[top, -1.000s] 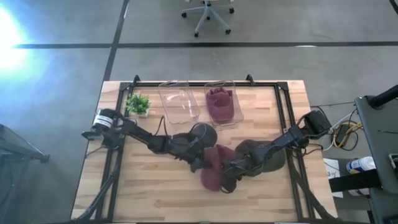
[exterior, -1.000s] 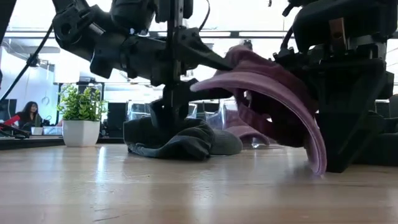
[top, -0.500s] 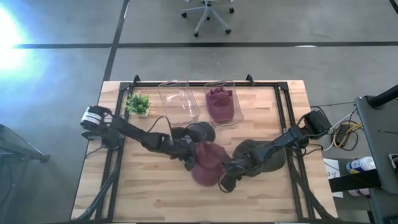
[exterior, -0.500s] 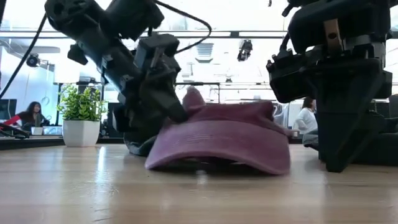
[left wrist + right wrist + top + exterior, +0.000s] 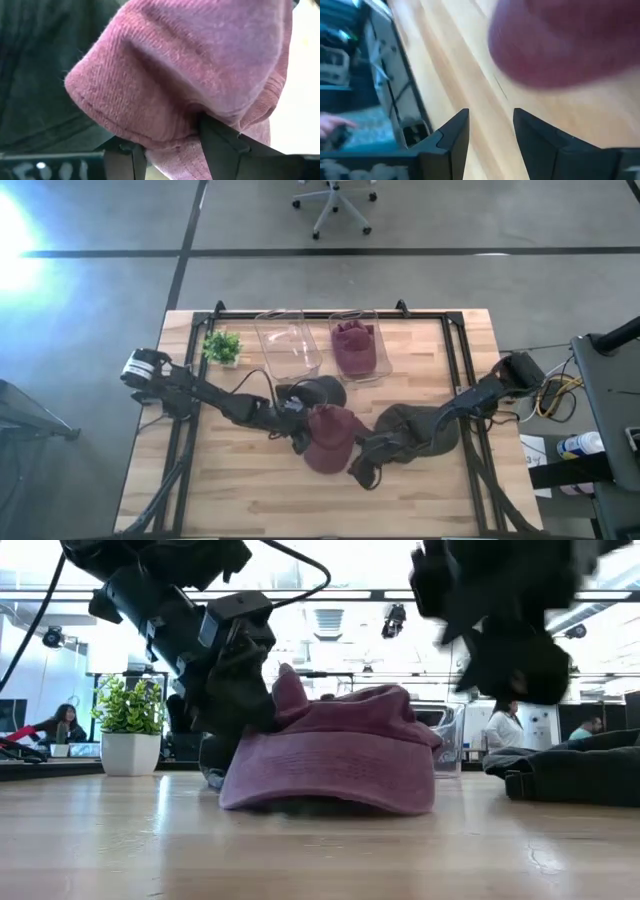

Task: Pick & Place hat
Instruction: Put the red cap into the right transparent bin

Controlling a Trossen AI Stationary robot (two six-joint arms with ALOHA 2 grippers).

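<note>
Here, on the bare wood of the worktop (image 5: 250,490), a maroon cap (image 5: 326,438) lies crown up near the middle, its brim flat on the boards in the low view. The left pincer (image 5: 298,438) is at the cap's left edge, and the left wrist view shows its two dark fingers (image 5: 220,145) part open, with a fold of the maroon cloth between them. The right pincer (image 5: 362,472) hangs just beside the cap on the other side, lifted clear of the wood; its fingers (image 5: 455,135) stand spread with only bare boards between them, gripping nothing, and the cap shows as a maroon mass ahead of them. Beside the right arm lies a dark grey hat (image 5: 425,428), slumped on the worktop near the right edge of the frame rails. Another dark hat (image 5: 322,392) sits just behind the maroon cap, touching the left arm's wrist. Farther back stand two clear plastic bins: the left bin (image 5: 287,342) and the right bin (image 5: 358,345), which holds maroon cloth. A small potted plant (image 5: 222,346) stands at the far left corner. Beyond the worktop, an office chair (image 5: 333,202) rests on the grey floor, and people sit in the room behind.
</note>
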